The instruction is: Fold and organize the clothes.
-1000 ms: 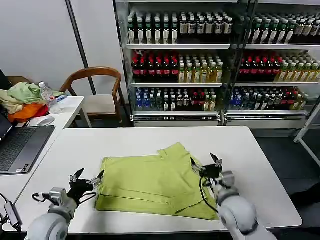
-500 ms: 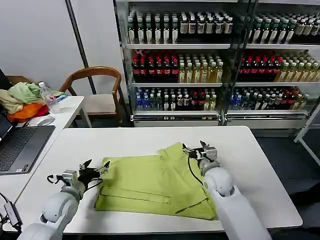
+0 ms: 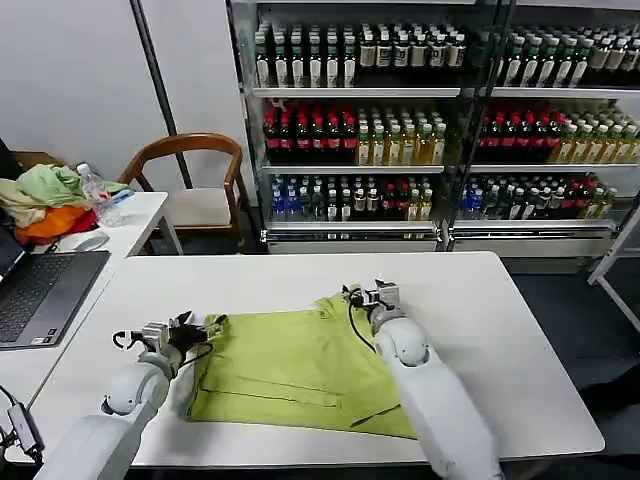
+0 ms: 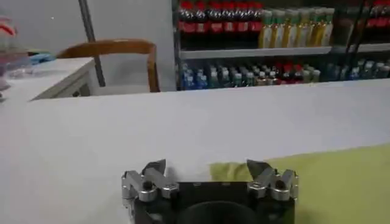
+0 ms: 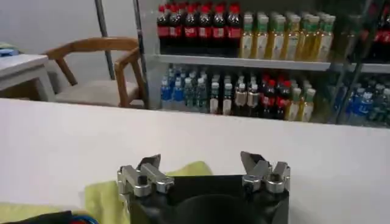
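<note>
Both arms have reached forward over the last second: the left hand (image 3: 196, 326) has travelled from beside the middle of the shirt's left edge up to its far left corner, and the right hand (image 3: 362, 294) has gone from the middle of the right side to the raised far corner. The lime-green short-sleeved cotton T-shirt (image 3: 290, 365) lies partly folded into a rough rectangle on the white rectangular counter (image 3: 500, 330), its left edge just beside the left hand and its far right flap directly under the right hand. The left hand's fingers (image 4: 153, 172) stand apart, with a tip of green cloth (image 4: 317, 182) showing between and beyond them in the left wrist view. The right hand's fingers (image 5: 148, 165) are likewise spread, with a fold of the shirt (image 5: 183, 173) just ahead of them. Neither hand is clamped on the fabric. Beyond the left hand, on a side counter (image 3: 140, 215), sit a dark grey open laptop (image 3: 40, 290) and a heap of pale green and orange garments (image 3: 45, 200). Past the right hand stand glass-fronted shelves of bottled drinks (image 3: 400, 120) and a brown wooden armchair (image 3: 195, 185).
</note>
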Motion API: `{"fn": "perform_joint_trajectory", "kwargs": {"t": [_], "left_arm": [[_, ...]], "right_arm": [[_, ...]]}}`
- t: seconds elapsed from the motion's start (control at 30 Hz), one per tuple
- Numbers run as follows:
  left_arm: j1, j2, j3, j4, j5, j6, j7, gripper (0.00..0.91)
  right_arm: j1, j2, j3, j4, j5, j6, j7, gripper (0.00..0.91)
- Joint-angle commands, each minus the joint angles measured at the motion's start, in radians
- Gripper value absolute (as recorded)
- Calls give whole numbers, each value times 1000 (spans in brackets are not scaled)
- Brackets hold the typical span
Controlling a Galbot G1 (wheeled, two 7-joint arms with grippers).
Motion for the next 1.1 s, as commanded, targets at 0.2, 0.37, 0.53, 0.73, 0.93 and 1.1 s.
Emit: {"fn": "perform_joint_trajectory", "kwargs": {"t": [0.2, 0.37, 0.53, 0.73, 0.93, 1.1], "left_arm": [[-42, -12, 27, 62, -8, 17, 8, 907], [-23, -5, 21, 28, -15, 20, 25, 40], [8, -3, 13, -5, -23, 20, 26, 50], [31, -5, 11, -23, -20, 21, 27, 50], [41, -10, 10, -33, -16, 20, 29, 50], [45, -14, 2, -30, -14, 9, 42, 50]], "right_arm": [[39, 28, -17, -116, -1, 7, -5, 907], [38, 26, -15, -115, 25, -11, 2, 0], [36, 22, -12, -114, 38, -13, -3, 0], [29, 25, -11, -109, 40, -11, -3, 0], [29, 30, -5, -112, 36, -6, -3, 0], [20, 25, -3, -90, 32, 8, -6, 0]]}}
